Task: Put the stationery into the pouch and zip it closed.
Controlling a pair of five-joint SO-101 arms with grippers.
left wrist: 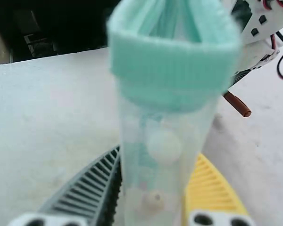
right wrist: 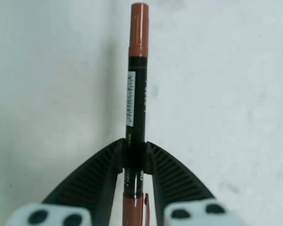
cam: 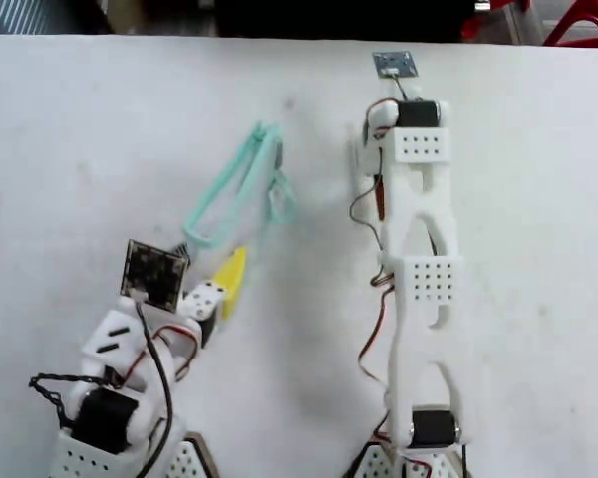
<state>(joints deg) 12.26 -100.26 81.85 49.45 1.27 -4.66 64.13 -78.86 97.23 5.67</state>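
Pouch [cam: 234,194] in left gripper [left wrist: 158,169], left of pen [right wrist: 137,84] in right gripper [right wrist: 136,150], table [cam: 100,129] beneath both.

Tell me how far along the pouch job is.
Done: the left gripper is shut on the pouch, whose mouth looks open; small pale things show through its clear wall. In hand: the right gripper is shut on a brown pen, apart from the pouch. Left: put the pen in and zip it closed.
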